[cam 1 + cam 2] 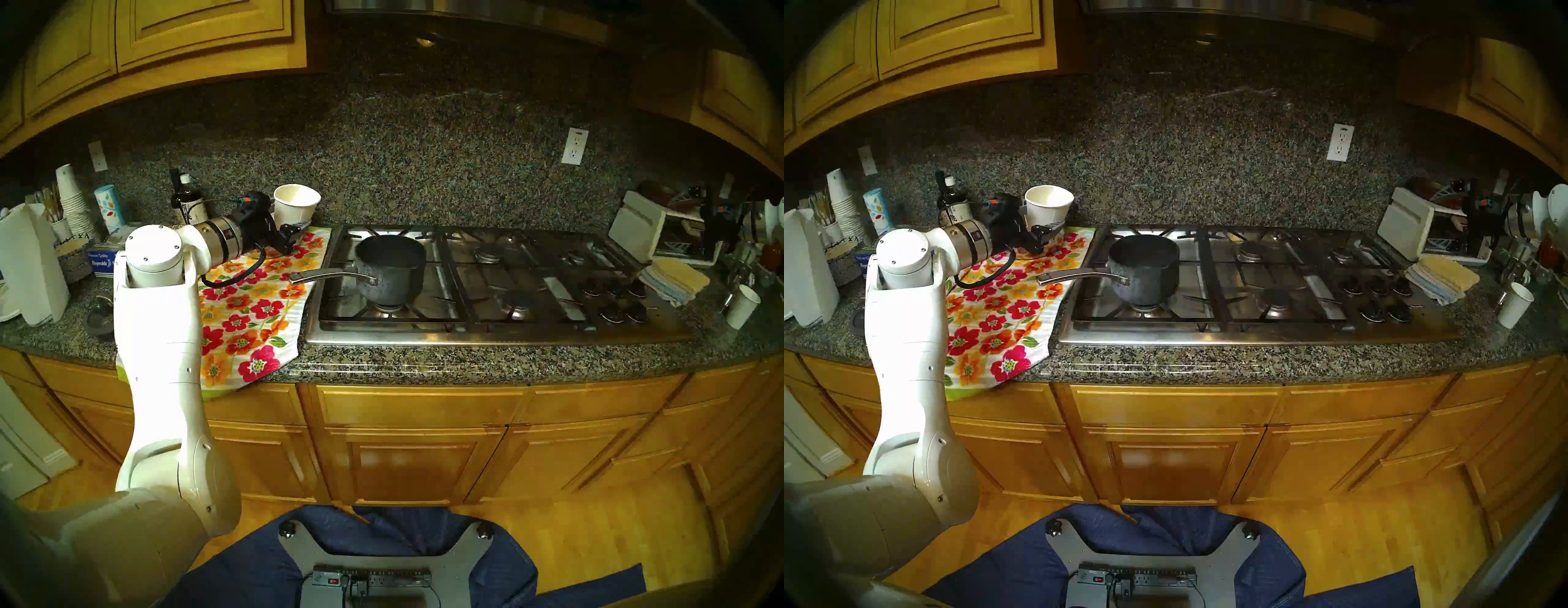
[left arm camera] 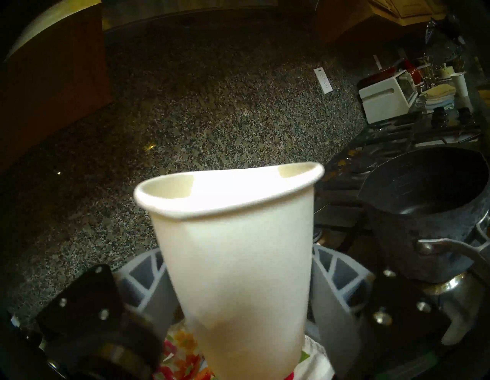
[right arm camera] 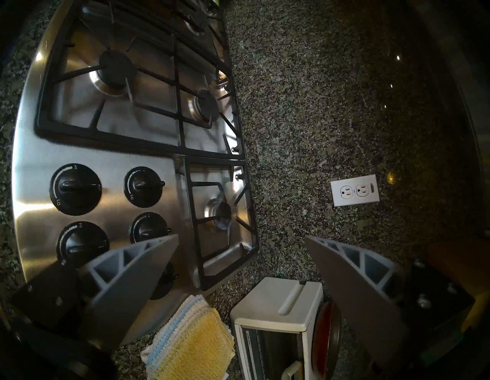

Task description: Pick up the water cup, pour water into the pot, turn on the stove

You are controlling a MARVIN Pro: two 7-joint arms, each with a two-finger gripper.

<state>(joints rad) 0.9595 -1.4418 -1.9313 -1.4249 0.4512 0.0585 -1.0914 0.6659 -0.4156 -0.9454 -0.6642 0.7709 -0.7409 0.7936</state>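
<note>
The water cup [image 1: 297, 206] is clamped upright in the left claw [image 1: 292, 229], lifted above the floral towel [image 1: 250, 314] near the surface's back edge, just left of the stove [image 1: 488, 288]. The pot [image 1: 390, 271] sits on the stove's front-left burner, handle pointing left. Open room lies between them. The right claw [image 3: 241, 292], spread wide and empty, hangs by the white toaster oven, right of the knobs [image 3: 75, 189].

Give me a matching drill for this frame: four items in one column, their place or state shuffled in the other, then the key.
Items:
1. water cup
2. pot
3. floral towel
4. right gripper

States:
A. spread on the counter, left of the stove
B. jaws wide apart, nothing between them
C. clamped upright in the left gripper
D. sitting on a front burner grate

Pairs: 1-C, 2-D, 3-A, 4-B
</note>
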